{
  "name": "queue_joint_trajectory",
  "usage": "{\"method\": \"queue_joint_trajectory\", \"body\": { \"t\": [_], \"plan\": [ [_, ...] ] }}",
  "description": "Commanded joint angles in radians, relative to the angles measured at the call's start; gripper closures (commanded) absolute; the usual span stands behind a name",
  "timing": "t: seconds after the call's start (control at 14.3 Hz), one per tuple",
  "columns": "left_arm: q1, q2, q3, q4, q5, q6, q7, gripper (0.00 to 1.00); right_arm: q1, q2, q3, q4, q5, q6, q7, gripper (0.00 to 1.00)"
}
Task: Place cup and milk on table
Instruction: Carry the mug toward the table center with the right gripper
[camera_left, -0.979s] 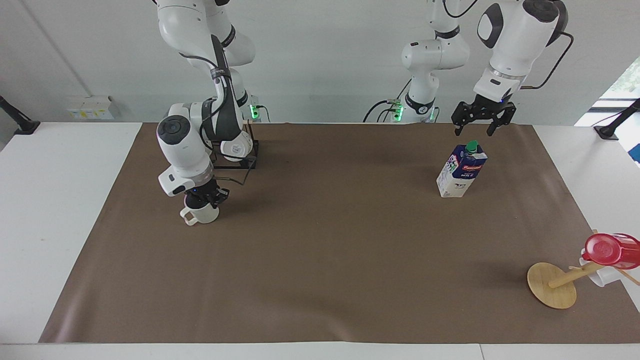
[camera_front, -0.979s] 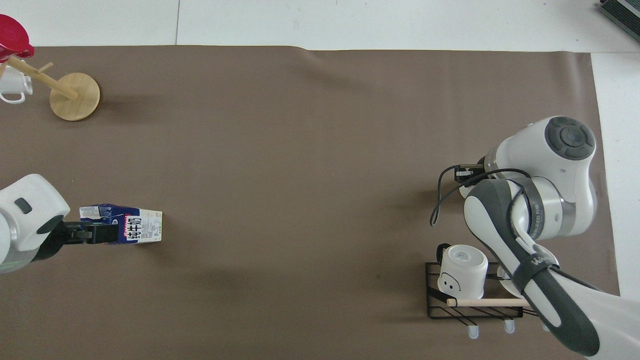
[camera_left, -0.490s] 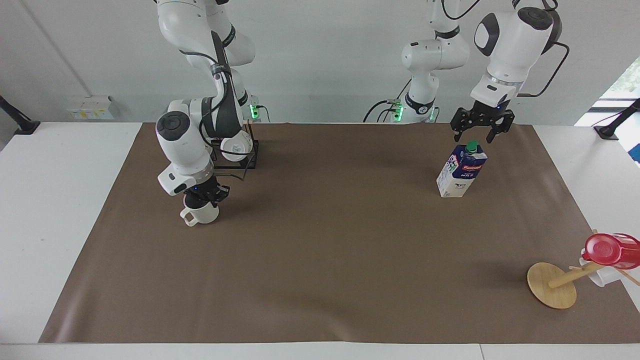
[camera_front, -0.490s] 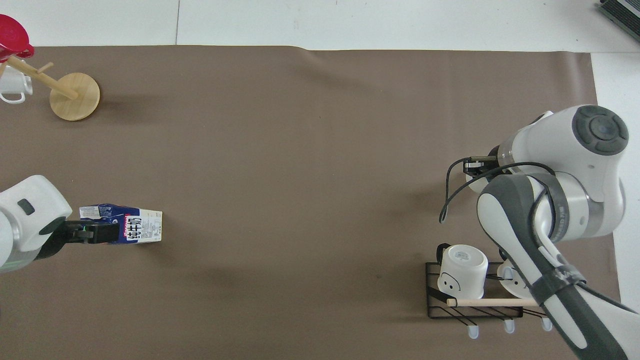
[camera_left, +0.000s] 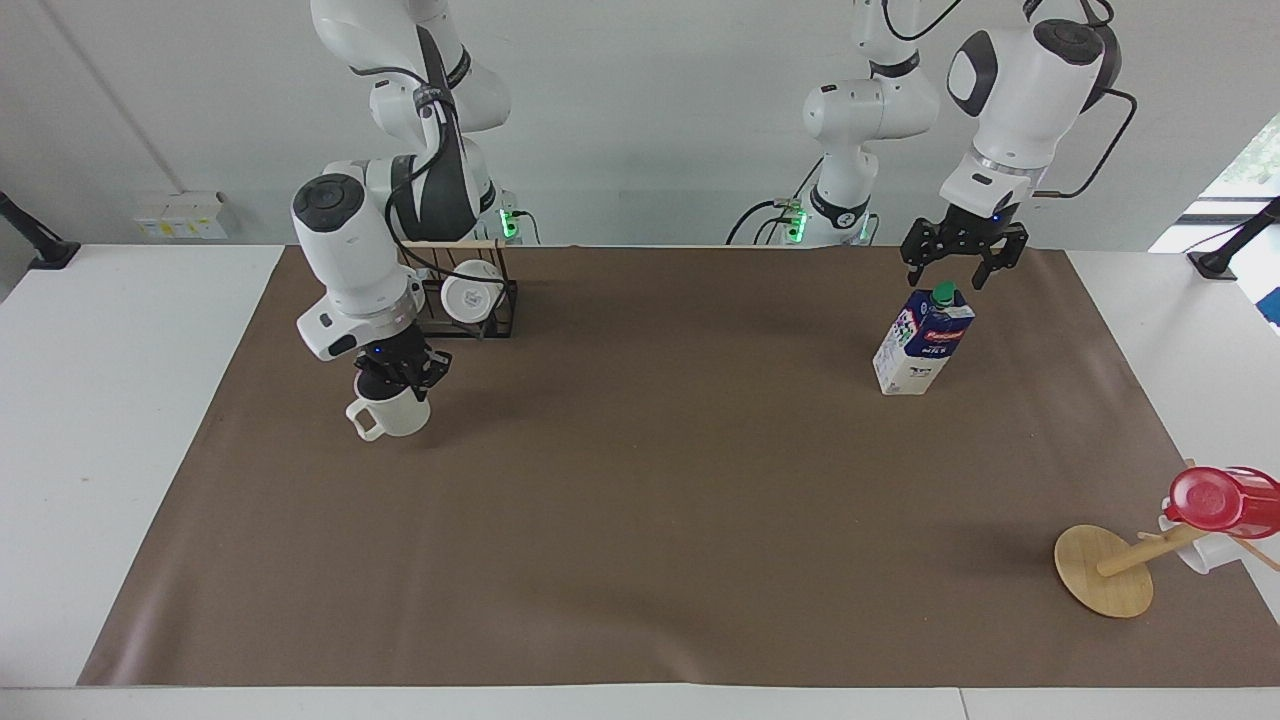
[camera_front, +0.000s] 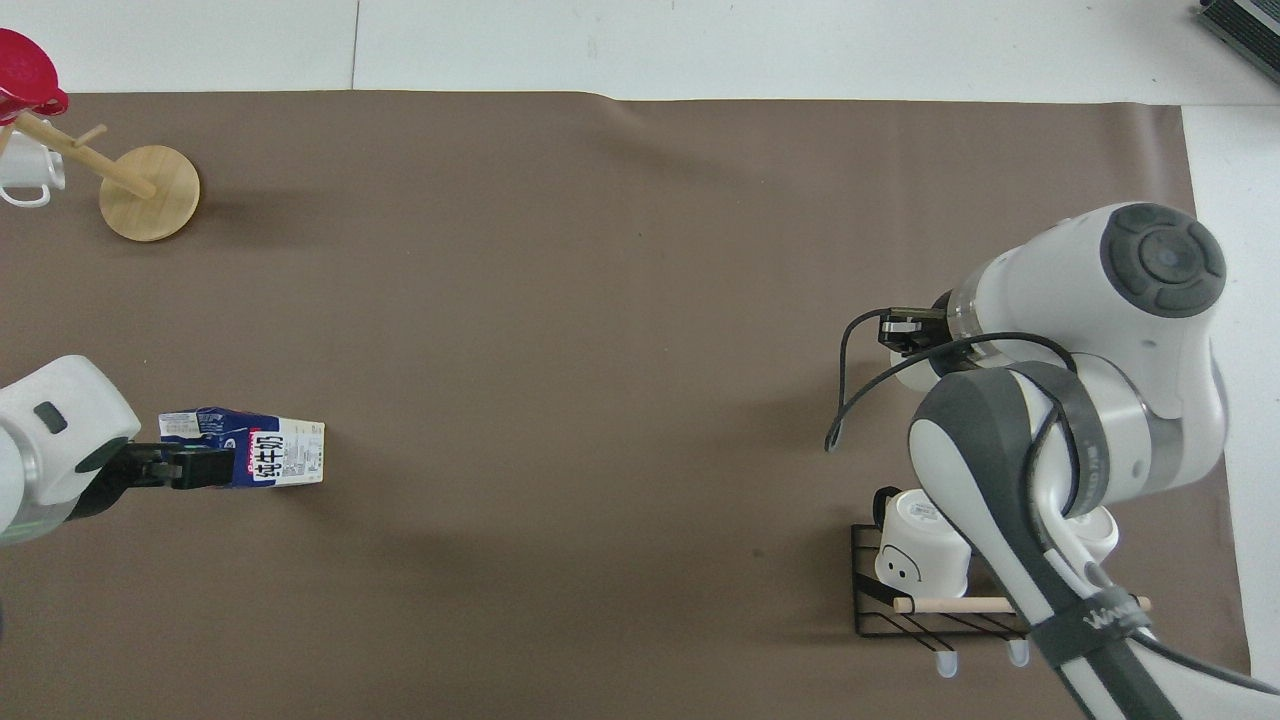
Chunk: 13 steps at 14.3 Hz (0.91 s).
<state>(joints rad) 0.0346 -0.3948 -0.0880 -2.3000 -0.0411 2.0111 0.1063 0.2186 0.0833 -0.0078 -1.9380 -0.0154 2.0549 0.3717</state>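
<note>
The cream-white cup (camera_left: 390, 415) is upright, held over the brown sheet of the table (camera_left: 650, 520), in front of the wire rack toward the right arm's end. My right gripper (camera_left: 402, 378) comes straight down on it and is shut on the cup's rim. I cannot tell whether the cup's base rests on the sheet. In the overhead view the right arm hides most of the cup. The milk (camera_left: 925, 340) (camera_front: 255, 462) stands upright on the sheet toward the left arm's end. My left gripper (camera_left: 948, 280) (camera_front: 185, 468) hangs open just above its green cap, clear of it.
A black wire rack (camera_left: 500, 310) (camera_front: 865, 600) holding white mugs stands close to the right arm's base. An upright wooden mug tree (camera_left: 1105, 570) (camera_front: 150, 192) with a red cup (camera_left: 1225, 500) and a white mug stands at the table corner farthest from the robots, at the left arm's end.
My right arm has swung its wrist, and the cup has shifted a little with the gripper, away from the spot beside the rack. The left gripper has stayed almost still over the milk.
</note>
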Motion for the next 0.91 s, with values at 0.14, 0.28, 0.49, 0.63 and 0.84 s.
{"method": "queue_joint_trajectory", "body": {
  "t": [0.14, 0.28, 0.49, 0.63, 0.84],
  "plan": [
    [0.021, -0.029, -0.009, -0.052, -0.01, 0.04, 0.024, 0.0, 0.145, 0.052, 0.002, 0.069, -0.003, -0.016, 0.214, 1.0],
    [0.021, -0.029, -0.01, -0.053, -0.01, 0.044, 0.024, 0.0, 0.192, 0.078, 0.002, 0.1, -0.002, -0.019, 0.291, 1.0],
    [0.021, -0.027, -0.009, -0.073, -0.01, 0.078, 0.026, 0.0, 0.277, 0.108, 0.002, 0.106, 0.006, 0.004, 0.409, 1.0],
    [0.021, -0.026, -0.009, -0.075, -0.01, 0.087, 0.024, 0.0, 0.323, 0.136, 0.002, 0.105, 0.006, 0.042, 0.493, 1.0],
    [0.027, -0.025, -0.009, -0.107, -0.01, 0.123, 0.024, 0.0, 0.386, 0.182, 0.002, 0.103, -0.003, 0.094, 0.617, 1.0]
  ]
}}
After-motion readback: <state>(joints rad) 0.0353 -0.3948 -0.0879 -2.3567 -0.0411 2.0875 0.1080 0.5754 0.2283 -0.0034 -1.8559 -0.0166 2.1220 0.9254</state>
